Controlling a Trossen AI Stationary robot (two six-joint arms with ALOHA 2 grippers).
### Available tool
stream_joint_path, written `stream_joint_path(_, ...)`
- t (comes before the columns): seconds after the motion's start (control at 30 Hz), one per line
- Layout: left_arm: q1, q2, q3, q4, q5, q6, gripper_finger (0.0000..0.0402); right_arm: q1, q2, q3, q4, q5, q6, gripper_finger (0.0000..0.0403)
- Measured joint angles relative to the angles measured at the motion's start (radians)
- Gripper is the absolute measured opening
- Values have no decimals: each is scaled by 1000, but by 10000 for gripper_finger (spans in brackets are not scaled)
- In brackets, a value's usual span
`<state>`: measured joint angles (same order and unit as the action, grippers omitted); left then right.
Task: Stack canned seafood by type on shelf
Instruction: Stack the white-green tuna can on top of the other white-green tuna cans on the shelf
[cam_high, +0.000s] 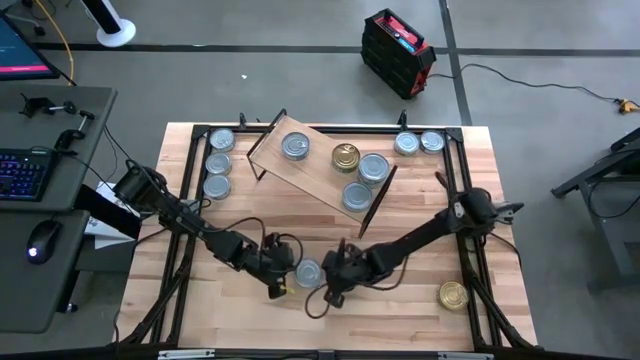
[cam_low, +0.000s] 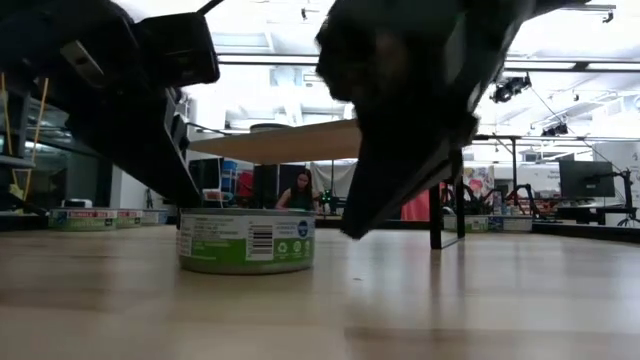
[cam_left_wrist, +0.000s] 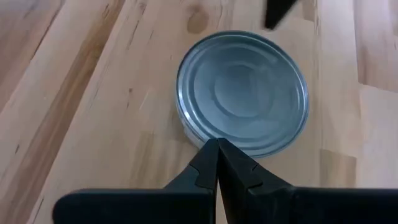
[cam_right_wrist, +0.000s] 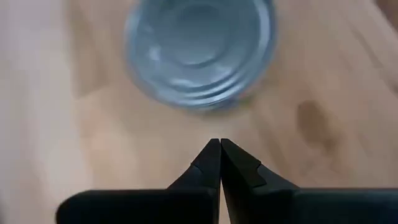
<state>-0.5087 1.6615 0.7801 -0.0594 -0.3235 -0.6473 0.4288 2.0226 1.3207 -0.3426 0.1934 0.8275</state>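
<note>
You have one silver-topped tin (cam_high: 308, 271) on the bench (cam_high: 420, 320) between both grippers, touched by neither. The left gripper (cam_left_wrist: 217, 149) and right gripper (cam_right_wrist: 220, 147) each hover with fingers clenched on nothing. The shelf (cam_high: 320, 165) sits skewed behind, carrying three silver tins and a gold-topped tin (cam_high: 346, 156).

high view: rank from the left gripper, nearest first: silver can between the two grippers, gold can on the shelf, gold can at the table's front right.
From the left gripper, shut:
1. Silver can, on the table right beside it, between it and the right gripper.
2. Gold can on the shelf, farther back, mid-board.
3. Gold can at the front right, alone near the table's right edge.
</note>
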Motion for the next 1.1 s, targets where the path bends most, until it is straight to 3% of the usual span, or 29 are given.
stream_joint_path(0.5, -15, 1, -13, 40, 18, 46, 0, -39, 33, 41, -46, 42, 8, 0)
stream_joint_path(1.1, -46, 3, -15, -3, 31, 12, 0, -37, 24, 38, 113, 41, 6, 0)
